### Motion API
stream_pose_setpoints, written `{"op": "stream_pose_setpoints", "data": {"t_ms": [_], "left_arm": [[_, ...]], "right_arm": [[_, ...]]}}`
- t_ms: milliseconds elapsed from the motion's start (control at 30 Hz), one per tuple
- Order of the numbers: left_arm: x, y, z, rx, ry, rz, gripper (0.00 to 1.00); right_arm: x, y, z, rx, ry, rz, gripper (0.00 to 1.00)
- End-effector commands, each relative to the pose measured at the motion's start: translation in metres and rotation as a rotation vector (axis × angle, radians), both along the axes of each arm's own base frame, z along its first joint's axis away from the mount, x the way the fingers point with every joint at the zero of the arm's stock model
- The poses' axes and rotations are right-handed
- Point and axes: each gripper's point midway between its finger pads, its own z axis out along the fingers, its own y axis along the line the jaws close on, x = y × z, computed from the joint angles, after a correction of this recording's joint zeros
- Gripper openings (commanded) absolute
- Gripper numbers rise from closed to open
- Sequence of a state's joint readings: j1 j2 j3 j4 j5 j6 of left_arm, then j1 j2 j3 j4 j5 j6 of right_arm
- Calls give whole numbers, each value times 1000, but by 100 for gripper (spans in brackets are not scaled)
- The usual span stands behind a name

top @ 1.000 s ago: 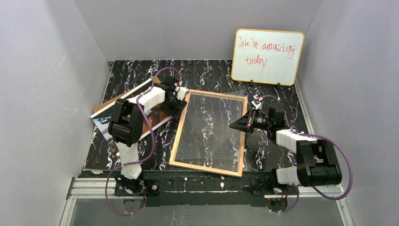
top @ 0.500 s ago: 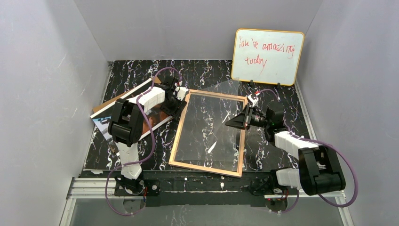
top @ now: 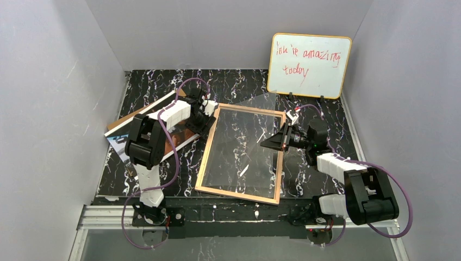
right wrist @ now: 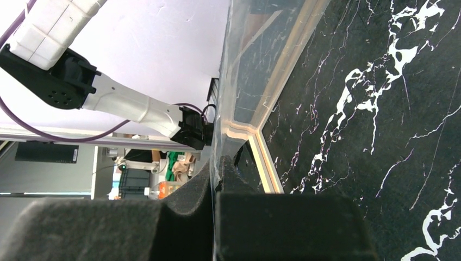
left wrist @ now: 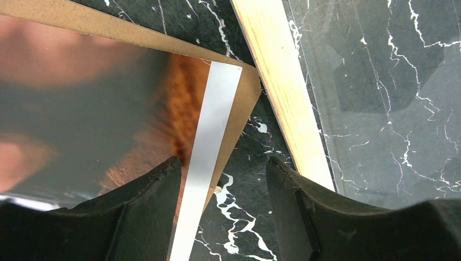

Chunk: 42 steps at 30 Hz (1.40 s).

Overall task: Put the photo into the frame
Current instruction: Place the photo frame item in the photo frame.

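The frame [top: 202,168] lies back-up in the middle of the table, its tan wood rim showing. The clear pane [top: 244,141] is tilted, its right edge raised off the frame. My right gripper [top: 267,144] is shut on that raised edge; in the right wrist view the pane [right wrist: 239,60] runs edge-on between the closed pads of the gripper [right wrist: 216,179], above the frame [right wrist: 293,60]. The photo [left wrist: 98,109], dark with orange-brown tones and a white border, lies on a brown backing board [left wrist: 242,109] left of the frame [left wrist: 282,92]. My left gripper [left wrist: 223,185] hovers open over the photo's corner, holding nothing.
An orange-rimmed whiteboard [top: 309,65] with red writing stands at the back right. Grey walls close in on the left, back and right. The photo [top: 122,142] and board [top: 117,125] lie near the left wall under the left arm.
My right gripper has moved up and slightly left, lifting the pane's right edge so the pane tilts off the frame. The left arm has not moved.
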State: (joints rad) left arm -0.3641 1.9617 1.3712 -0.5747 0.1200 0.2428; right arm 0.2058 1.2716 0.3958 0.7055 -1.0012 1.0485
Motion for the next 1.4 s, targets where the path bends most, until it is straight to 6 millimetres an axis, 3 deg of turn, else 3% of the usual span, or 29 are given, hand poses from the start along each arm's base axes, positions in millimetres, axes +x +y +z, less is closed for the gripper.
{"op": "stream_pose_setpoints", "data": {"t_ms": [0, 167, 300, 467, 600, 667, 767, 1067, 1367], "left_arm": [[-56, 3, -52, 13, 240, -16, 56], [-52, 1, -45, -15, 249, 4, 56], [-29, 6, -23, -89, 219, 73, 56], [10, 31, 6, -127, 132, 170, 56], [30, 54, 14, -127, 82, 258, 57], [35, 63, 14, -113, 65, 292, 57], [36, 71, 11, -94, 59, 317, 57], [20, 67, -6, -75, 112, 286, 57], [-3, 40, -20, -40, 143, 181, 57]], "right_arm": [[3, 2, 4, 2, -65, 5, 1], [4, 3, 30, 29, -146, 20, 1], [1, 4, 59, 46, -225, 41, 1], [-4, 13, 91, 74, -296, 85, 1], [-5, 15, 111, 116, -348, 89, 1], [-4, 15, 109, 118, -351, 87, 1], [2, 16, 89, 88, -298, 74, 1], [17, 1, -32, -126, -34, -68, 1], [12, -20, -82, -271, 93, -114, 1]]}}
